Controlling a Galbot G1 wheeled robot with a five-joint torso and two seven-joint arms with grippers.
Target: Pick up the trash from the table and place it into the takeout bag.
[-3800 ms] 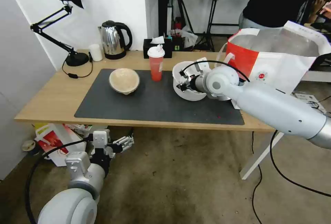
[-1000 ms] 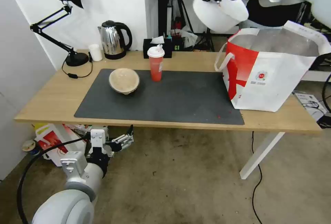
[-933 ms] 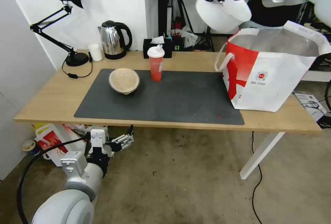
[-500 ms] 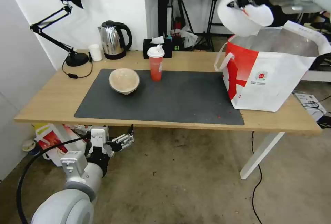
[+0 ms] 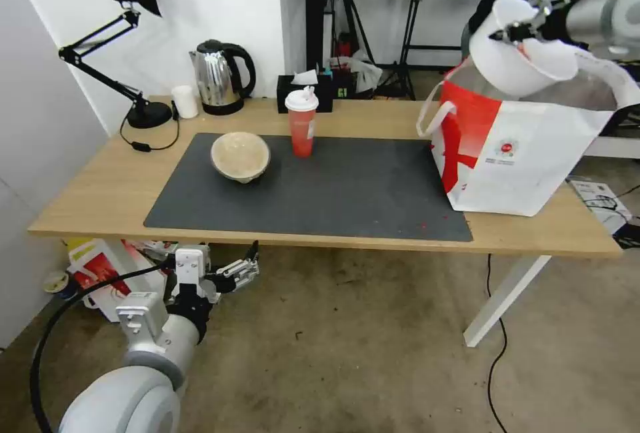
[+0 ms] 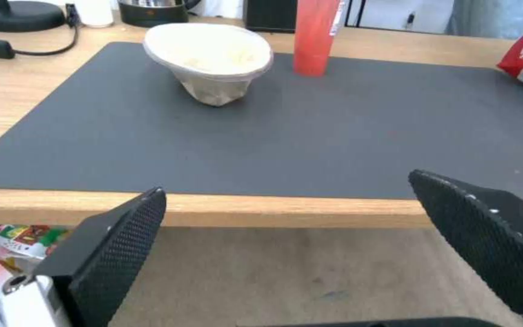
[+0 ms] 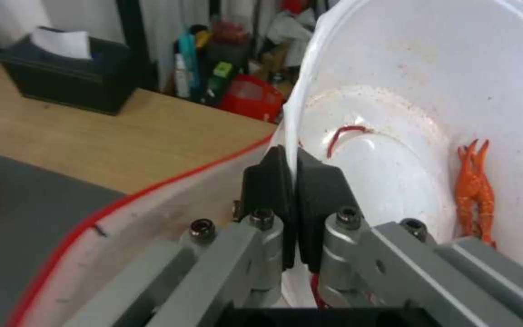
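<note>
Large white bowl (image 5: pixel 517 63) with red scraps, rim pinched by right tool (image 7: pixel 290 177), above takeout bag (image 5: pixel 513 153)

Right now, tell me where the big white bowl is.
In the head view the large white bowl hangs tilted at upper right, over the open mouth of the takeout bag, its rim pinched in the right gripper jaws.

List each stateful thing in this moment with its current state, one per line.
White bowl: pinched by the rim, tilted, above the bag's mouth, red scraps inside.
Bag: upright on the table, mouth open.
Tan bowl: on the mat, upright.
Red cup: upright on the mat, lid on.
Right gripper: shut on the white bowl's rim.
Left gripper: open, below the table's front edge.
</note>
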